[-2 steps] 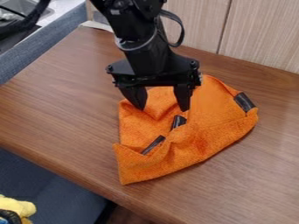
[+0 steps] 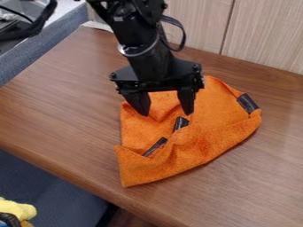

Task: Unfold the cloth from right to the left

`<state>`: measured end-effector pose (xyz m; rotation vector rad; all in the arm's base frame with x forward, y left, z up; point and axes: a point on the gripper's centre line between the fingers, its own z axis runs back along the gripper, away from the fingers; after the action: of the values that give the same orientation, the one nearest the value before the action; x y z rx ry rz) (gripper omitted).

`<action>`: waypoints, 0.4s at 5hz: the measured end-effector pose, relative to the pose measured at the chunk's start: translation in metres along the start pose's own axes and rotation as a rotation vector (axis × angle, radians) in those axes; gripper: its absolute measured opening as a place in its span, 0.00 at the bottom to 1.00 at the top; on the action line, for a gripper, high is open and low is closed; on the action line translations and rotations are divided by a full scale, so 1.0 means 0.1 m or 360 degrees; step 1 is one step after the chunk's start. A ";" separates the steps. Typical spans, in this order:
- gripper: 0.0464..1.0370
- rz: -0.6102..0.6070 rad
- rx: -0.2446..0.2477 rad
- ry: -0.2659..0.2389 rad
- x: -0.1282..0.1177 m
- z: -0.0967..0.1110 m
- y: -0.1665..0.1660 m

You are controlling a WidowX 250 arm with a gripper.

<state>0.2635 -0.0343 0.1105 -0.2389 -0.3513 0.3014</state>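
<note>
The black gripper [image 2: 165, 113] hangs over the upper left part of the cloth, its two fingers apart with orange fabric showing between them. The orange cloth [image 2: 204, 144] lies crumpled and partly folded on the wooden table, with a raised fold running across its lower part. Black strips show on it, two near its middle and one at its right corner. Whether the fingertips touch the fabric I cannot tell.
The brown table [image 2: 65, 97] has its front edge running from left down to bottom centre. A wood panel [image 2: 266, 35] stands behind. A yellow object [image 2: 17, 208] is at the lower left, a sink [image 2: 24, 9] at the upper left.
The gripper has come down slightly, closer to the middle of the cloth, its fingers still apart. The cloth looks the same.
</note>
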 end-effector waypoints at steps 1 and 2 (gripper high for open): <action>0.96 0.0048 0.0003 -0.0009 0.08 -0.11 0.00; 0.96 0.0018 -0.0020 0.0018 0.20 -0.28 -0.05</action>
<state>0.2931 -0.0373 0.0930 -0.2548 -0.3409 0.3091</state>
